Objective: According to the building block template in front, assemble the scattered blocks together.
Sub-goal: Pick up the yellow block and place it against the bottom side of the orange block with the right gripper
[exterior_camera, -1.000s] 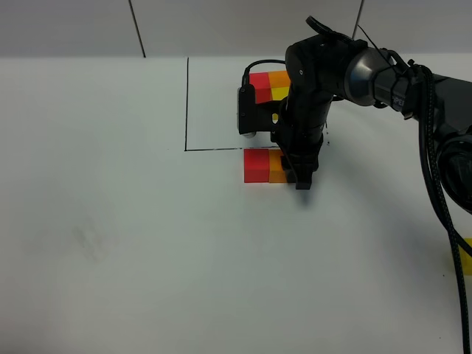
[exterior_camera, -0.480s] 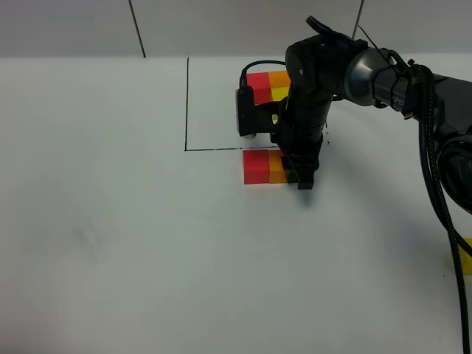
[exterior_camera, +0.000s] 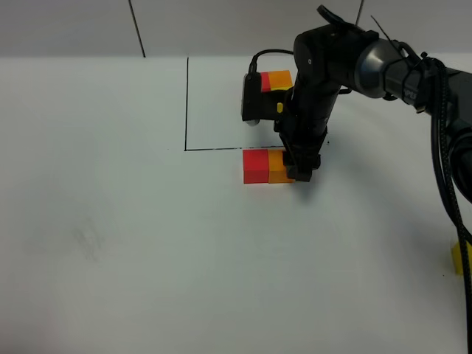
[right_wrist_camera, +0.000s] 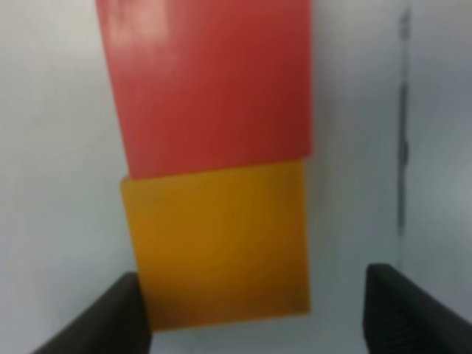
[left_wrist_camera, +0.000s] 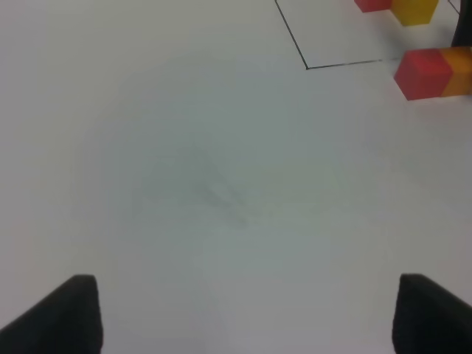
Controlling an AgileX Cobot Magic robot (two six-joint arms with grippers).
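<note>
The red cube [exterior_camera: 256, 166] and the orange cube [exterior_camera: 277, 166] sit side by side, touching, just outside the near line of the black frame [exterior_camera: 186, 103]. My right gripper [exterior_camera: 301, 171] stands over the orange cube's right side. In the right wrist view it is open [right_wrist_camera: 254, 335]: one finger [right_wrist_camera: 122, 317] touches the orange cube [right_wrist_camera: 221, 243] and the other is apart from it, with the red cube [right_wrist_camera: 206, 81] beyond. The template [exterior_camera: 274, 80] inside the frame is partly hidden by the arm. The yellow cube [exterior_camera: 462, 258] lies at the far right edge. My left gripper [left_wrist_camera: 240, 317] is open and empty.
The left wrist view shows the red cube [left_wrist_camera: 422, 72], the orange cube [left_wrist_camera: 459, 70], the frame corner [left_wrist_camera: 308, 66] and part of the template [left_wrist_camera: 413, 9]. The right arm and its cable reach in from the right over the table [exterior_camera: 110, 221].
The right arm has drawn slightly up and back toward the frame, covering more of the template. The red and orange cubes have not moved.
</note>
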